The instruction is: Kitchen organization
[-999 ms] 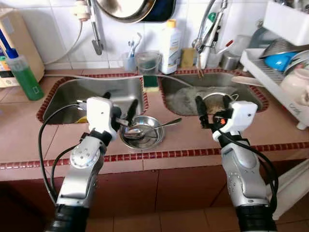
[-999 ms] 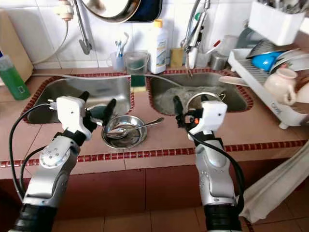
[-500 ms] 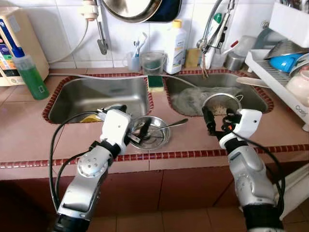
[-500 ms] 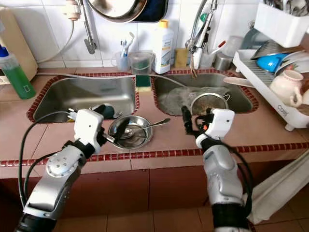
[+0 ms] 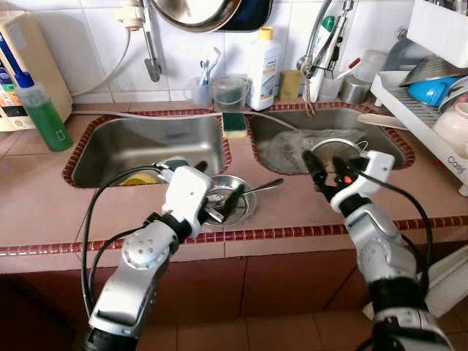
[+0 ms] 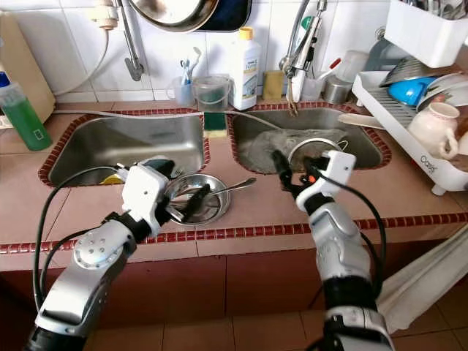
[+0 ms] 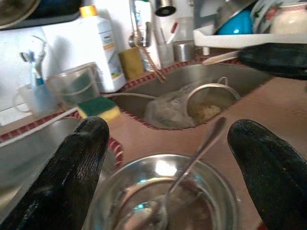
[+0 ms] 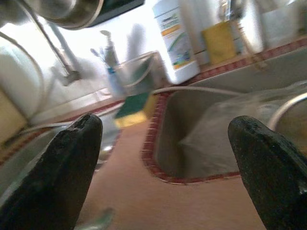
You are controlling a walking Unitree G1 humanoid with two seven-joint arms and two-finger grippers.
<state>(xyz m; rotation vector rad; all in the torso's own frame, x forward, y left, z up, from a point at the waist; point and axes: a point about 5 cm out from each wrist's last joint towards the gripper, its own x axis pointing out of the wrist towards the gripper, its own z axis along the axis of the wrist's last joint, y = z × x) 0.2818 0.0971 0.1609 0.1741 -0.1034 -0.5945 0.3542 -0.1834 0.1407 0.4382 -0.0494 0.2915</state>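
Fingers [image 7: 72, 163] straddle steel bowl [image 7: 163, 201]; wrist view reveals spoon [image 7: 192, 163].

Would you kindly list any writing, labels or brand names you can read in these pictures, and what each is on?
Nothing reads clearly.
White bottle: label print too small and blurred.
Dish rack: a short dark word on its front edge, too small to read.
Green bottle: small label, illegible.
Box behind it: coloured print, illegible.
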